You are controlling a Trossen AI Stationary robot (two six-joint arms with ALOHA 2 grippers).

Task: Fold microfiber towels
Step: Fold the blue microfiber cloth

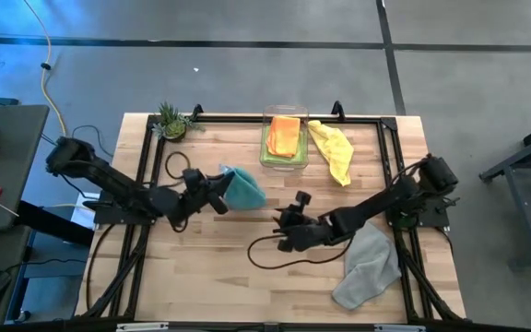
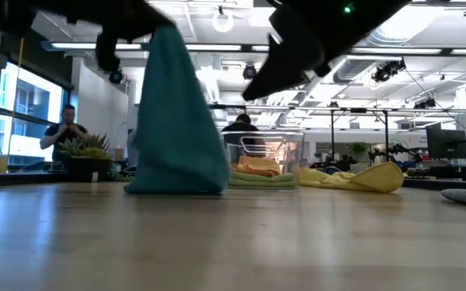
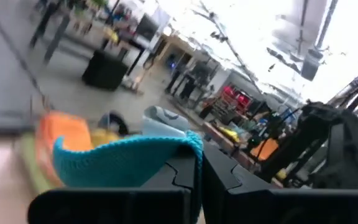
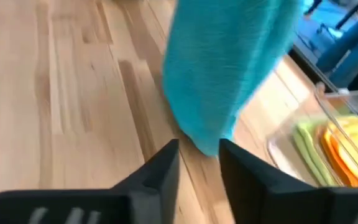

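Now teal towel [image 2: 176, 121] hangs bunched, cone-shaped, lower hem apparently touching surface [image 2: 233, 242]; left gripper [image 1: 218, 192] fingers clamped on its top; right gripper [image 4: 199, 163] fingers part-open, empty, at towel's 5 o'clock.

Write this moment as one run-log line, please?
left gripper: shut on teal towel, lifted | right gripper: open, clear of towel's hanging corner | bin: orange, green towels
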